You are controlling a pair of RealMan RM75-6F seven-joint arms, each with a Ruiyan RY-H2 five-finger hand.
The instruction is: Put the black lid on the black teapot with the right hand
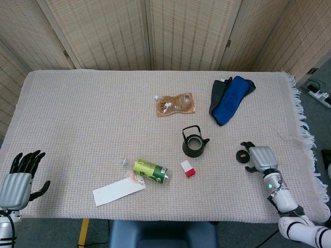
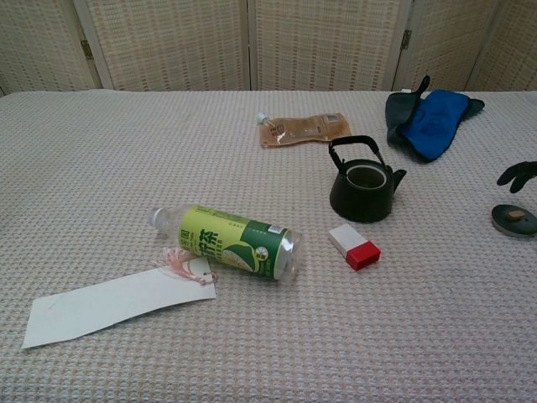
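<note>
The black teapot (image 1: 194,144) (image 2: 362,192) stands open-topped near the table's middle, handle up, spout to the right. The black lid (image 1: 242,155) (image 2: 513,220), with a brown knob, lies flat on the cloth to the teapot's right. My right hand (image 1: 258,157) hovers just right of the lid with fingers spread, its dark fingertips (image 2: 518,175) showing above the lid in the chest view; it holds nothing. My left hand (image 1: 20,179) hovers open over the table's front left corner, far from both.
A green bottle (image 1: 150,171) lies on its side beside a white card (image 1: 118,191). A red-and-white box (image 1: 187,169) sits just in front of the teapot. A brown pouch (image 1: 175,104) and a blue and dark cloth (image 1: 229,97) lie further back.
</note>
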